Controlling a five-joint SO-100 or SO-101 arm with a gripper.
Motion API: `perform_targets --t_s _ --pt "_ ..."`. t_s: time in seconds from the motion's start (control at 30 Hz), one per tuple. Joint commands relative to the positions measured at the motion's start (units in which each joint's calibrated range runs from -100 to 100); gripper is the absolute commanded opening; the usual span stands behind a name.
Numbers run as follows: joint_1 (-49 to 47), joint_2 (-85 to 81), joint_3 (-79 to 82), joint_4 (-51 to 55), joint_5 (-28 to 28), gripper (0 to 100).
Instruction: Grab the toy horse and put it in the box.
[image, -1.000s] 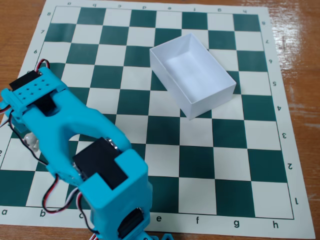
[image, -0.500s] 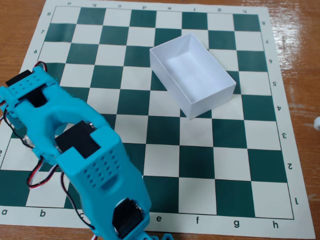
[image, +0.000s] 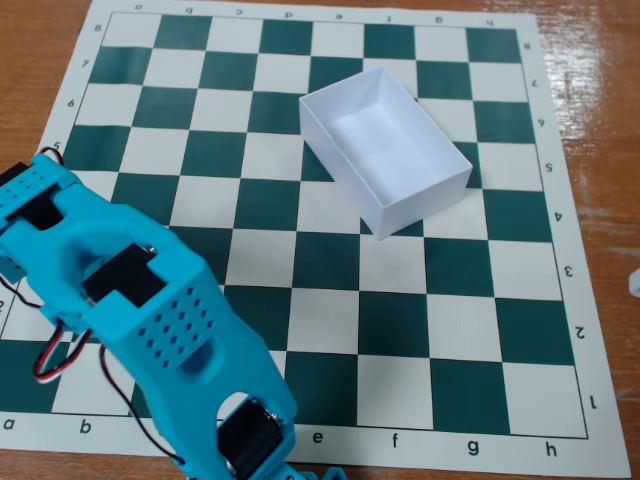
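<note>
Turquoise arm (image: 150, 330) fills the foreground, gripper half open, closing; box (image: 385, 150) sits empty on the chessboard (image: 450, 330), horse unseen, so locating it comes next.

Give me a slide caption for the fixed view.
Turquoise arm at lower left of a chessboard mat; empty white box sits upper right.

Cyan plastic arm (image: 150, 330), perforated shell, black servos, red/white/blk wires.

Fixed view: one camera, set high at the near edge, angled down over the chessboard mat (image: 400, 300); arm (image: 150, 310) close in lower left, its gripper hard to make out.
</note>
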Motion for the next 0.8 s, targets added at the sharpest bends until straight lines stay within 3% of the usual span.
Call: perform_targets --t_s 0.0,0.4,0.57,0.77 --pt "-0.7 0.2 -3.2 0.6 -0.1 0" --pt "1.6 -7.5 -2.3 3.6 3.0 0" --pt "5.6 -19.2 -1.5 7.8 10.3 0" --pt "14.1 -38.4 2.2 11.0 22.7 0"
